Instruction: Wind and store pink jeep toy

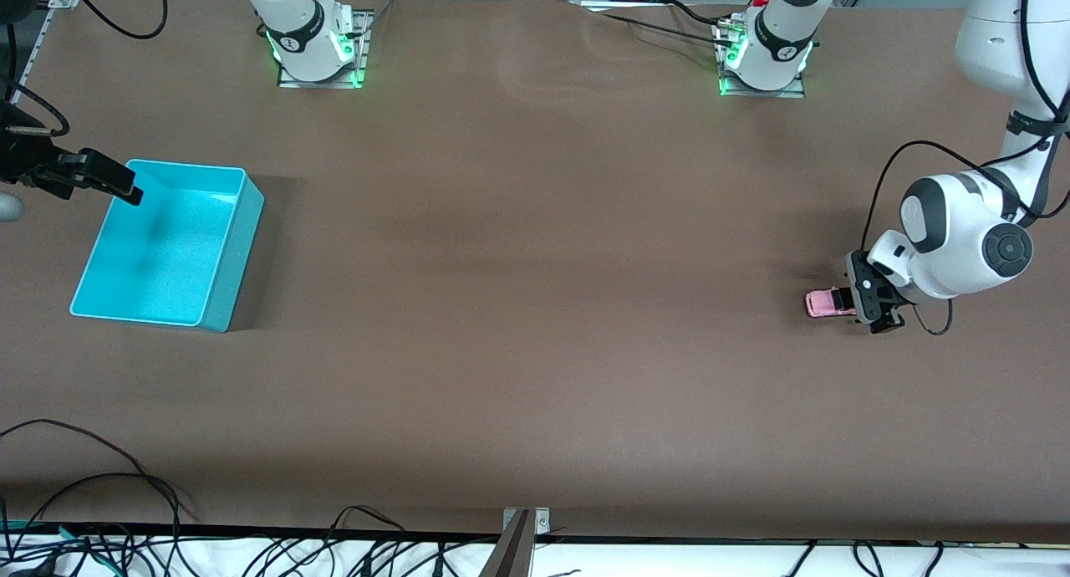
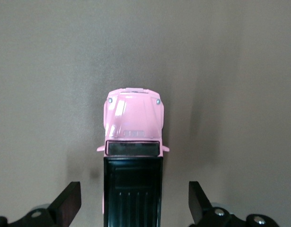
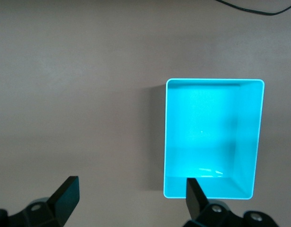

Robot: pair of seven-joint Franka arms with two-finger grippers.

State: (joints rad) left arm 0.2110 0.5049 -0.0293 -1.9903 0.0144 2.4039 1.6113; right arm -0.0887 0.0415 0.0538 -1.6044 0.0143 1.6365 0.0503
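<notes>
Because the left claw is low over the rear of the pink jeep toy with its fingers spread wide to either side, the first risk is a poor pinch. In the left wrist view there is bare table between each finger and the black roof, so nothing is gripped yet. The toy sits on the table at the left arm's end, near the 3 o'clock edge of the front view, its pink hood pointing toward 9 o'clock.

The body looks narrow and smooth. If the fingers close off-centre, or only on the roof, the jeep could twist or squirt out forward on its wheels. Coming down too far could press it into the table; too high, and the fingers may catch only the roof edge.

Winding probably means dragging it backward on its wheels. A loose hold would let the wheels skid instead of turn, and an early release would send it rolling off, perhaps toward the table edge.

The turquoise bin lies well apart, near 9 o'clock at the right arm's end, so the carry or hand-over is long and a weak grip could drop the toy. The right claw, fingers spread and empty, hangs over the bin's rim and waits; it could obstruct a drop there.
</notes>
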